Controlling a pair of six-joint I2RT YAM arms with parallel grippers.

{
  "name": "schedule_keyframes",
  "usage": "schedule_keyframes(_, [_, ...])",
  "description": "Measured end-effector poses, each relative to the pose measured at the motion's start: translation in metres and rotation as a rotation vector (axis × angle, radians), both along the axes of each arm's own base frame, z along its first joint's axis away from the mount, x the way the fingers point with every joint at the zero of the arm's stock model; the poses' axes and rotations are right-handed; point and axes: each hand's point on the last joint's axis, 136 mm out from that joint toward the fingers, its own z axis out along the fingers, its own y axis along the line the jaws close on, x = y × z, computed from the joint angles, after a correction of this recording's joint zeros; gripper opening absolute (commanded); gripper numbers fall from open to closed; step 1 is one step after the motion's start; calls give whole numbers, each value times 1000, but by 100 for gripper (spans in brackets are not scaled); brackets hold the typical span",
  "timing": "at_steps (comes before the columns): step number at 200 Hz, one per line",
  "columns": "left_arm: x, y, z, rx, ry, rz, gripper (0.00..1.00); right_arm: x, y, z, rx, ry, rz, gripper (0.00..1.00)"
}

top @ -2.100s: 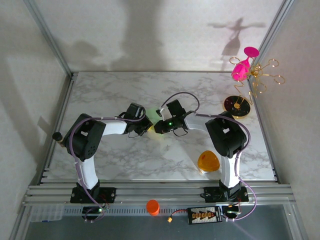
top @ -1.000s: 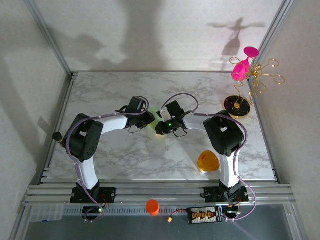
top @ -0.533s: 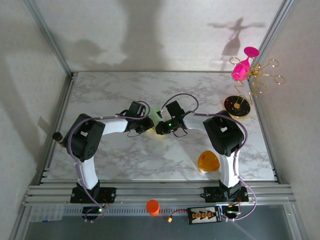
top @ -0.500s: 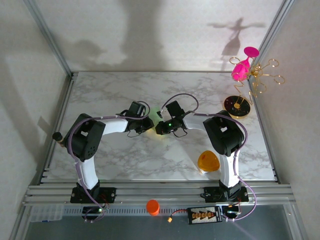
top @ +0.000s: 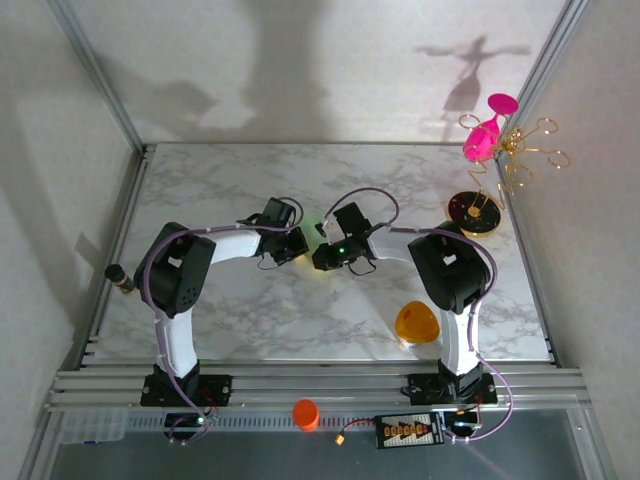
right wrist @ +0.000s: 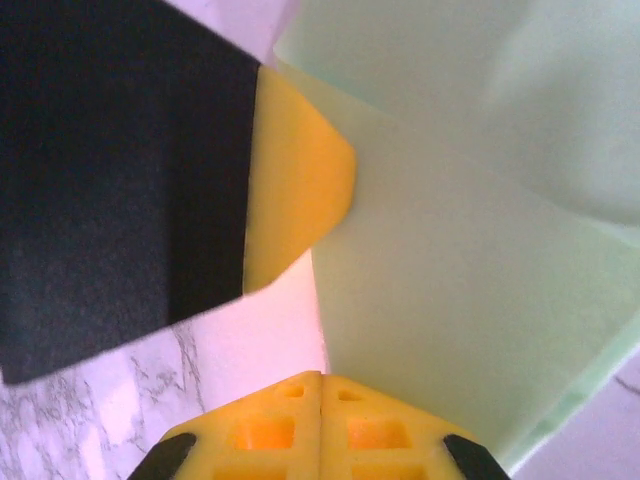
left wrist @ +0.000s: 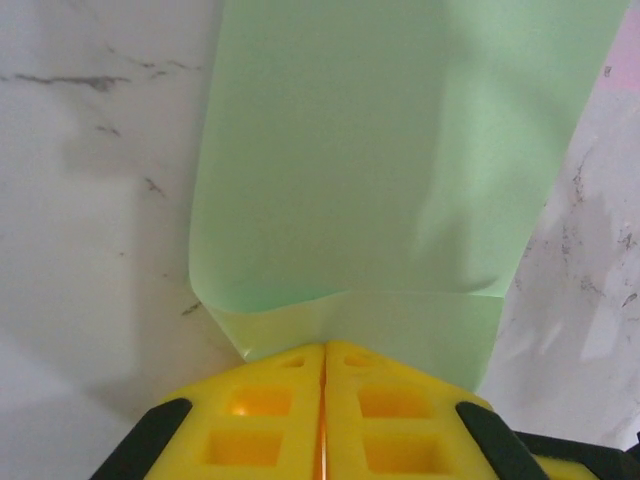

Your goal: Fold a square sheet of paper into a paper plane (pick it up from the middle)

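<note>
- Orange cap (top: 306, 413): stands on the front rail between the two arm bases.
- Orange rounded-triangle object (top: 416, 323): lies on the marble table (top: 220, 180), near the right arm's base and well apart from the paper.
- Left gripper (left wrist: 325, 350): yellow fingers pressed together, pinching the folded near edge of the green paper sheet (left wrist: 400, 180). The sheet's far end is cut off by the frame.
- Right gripper (right wrist: 320, 378): fingers pressed together on the same sheet. How far the paper reaches between them is hidden.
- Table centre, overhead view: both gripper heads meet tip to tip and cover most of the sheet, so that a pale green sliver shows.
- Pink glass (top: 487, 130): hangs on a gold wire stand (top: 520, 155) at the far right corner.
</note>
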Motion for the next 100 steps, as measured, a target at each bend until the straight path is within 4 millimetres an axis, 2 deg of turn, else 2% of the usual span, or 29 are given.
schedule_keyframes(79, [0, 0, 0, 3, 6, -1, 8, -25, -23, 1, -38, 22, 32, 8])
schedule_keyframes(100, [2, 0, 1, 5, 3, 1, 8, -27, -25, 9, -35, 21, 32, 8])
